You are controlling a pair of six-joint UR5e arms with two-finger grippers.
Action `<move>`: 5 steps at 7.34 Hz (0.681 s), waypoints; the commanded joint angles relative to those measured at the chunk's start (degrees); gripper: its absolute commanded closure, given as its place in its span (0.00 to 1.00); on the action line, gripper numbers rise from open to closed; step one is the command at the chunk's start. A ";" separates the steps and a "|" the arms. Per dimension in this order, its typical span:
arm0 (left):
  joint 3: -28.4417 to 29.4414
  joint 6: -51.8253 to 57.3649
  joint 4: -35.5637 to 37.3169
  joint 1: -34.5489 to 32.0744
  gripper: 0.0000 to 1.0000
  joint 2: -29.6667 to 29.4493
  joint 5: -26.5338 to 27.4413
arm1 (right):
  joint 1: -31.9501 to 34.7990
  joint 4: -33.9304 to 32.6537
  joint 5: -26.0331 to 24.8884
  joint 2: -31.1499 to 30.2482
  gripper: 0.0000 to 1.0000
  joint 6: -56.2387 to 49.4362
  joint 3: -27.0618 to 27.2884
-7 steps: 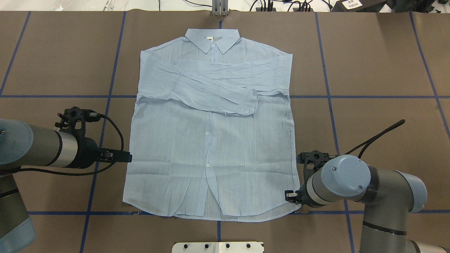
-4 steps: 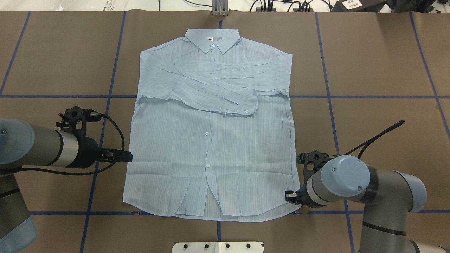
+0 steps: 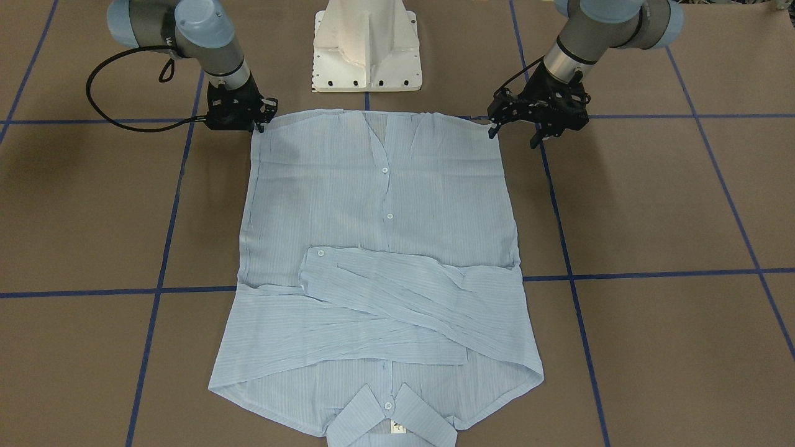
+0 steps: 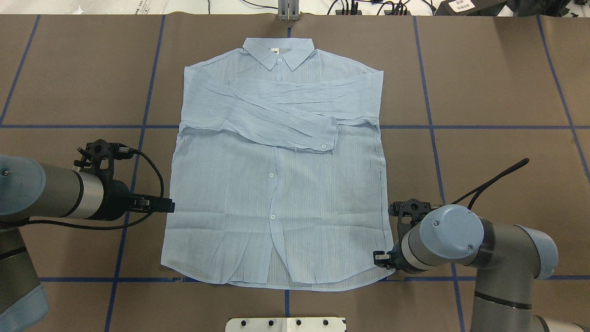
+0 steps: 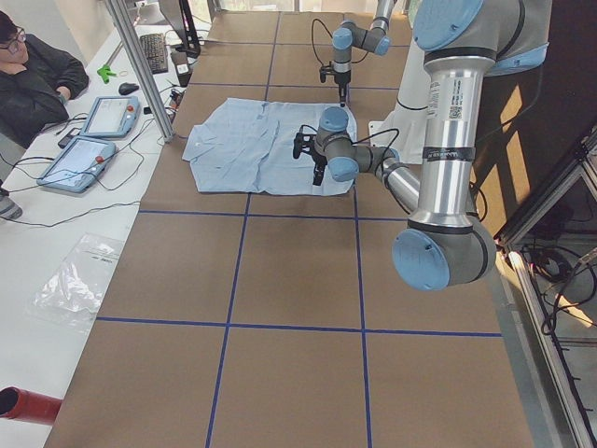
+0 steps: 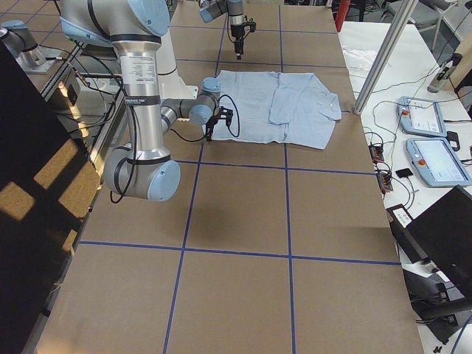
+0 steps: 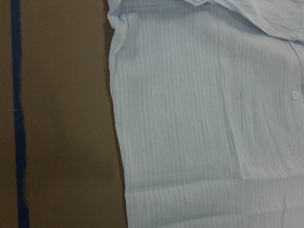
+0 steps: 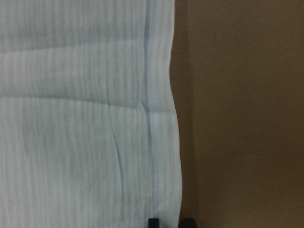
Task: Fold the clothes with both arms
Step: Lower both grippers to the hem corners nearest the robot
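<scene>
The light blue striped shirt point(image 4: 276, 184) lies flat and face up on the brown table, collar at the far side, both sleeves folded across the chest. My left gripper point(image 4: 161, 205) hovers beside the shirt's left side edge. Its fingers point(image 3: 492, 130) are spread apart and hold nothing, and the left wrist view shows the shirt's edge point(image 7: 116, 142) and the table beside it. My right gripper point(image 4: 379, 257) is low at the shirt's near right hem corner. In the right wrist view its two fingertips point(image 8: 153, 222) stand close together with the shirt's side edge point(image 8: 173, 142) between them.
Blue tape lines point(image 4: 143, 138) mark a grid on the table. The white pedestal base point(image 3: 366, 46) stands on the near side of the hem. An operator point(image 5: 33, 75) and tablets point(image 5: 79, 159) are at the far table edge beyond the collar.
My left gripper has stayed where it was. My right arm has barely shifted. The shirt has not moved.
</scene>
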 commanded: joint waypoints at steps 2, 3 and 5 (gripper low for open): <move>0.00 0.00 0.00 0.00 0.00 0.04 0.03 | -0.04 0.00 -0.35 -0.05 1.00 0.00 0.17; 0.18 0.00 0.09 0.00 0.00 0.04 0.03 | 0.05 0.00 0.00 -0.05 1.00 0.00 0.52; 0.97 0.00 0.09 0.09 0.00 0.13 0.12 | 0.14 0.09 -0.18 0.29 1.00 0.00 0.96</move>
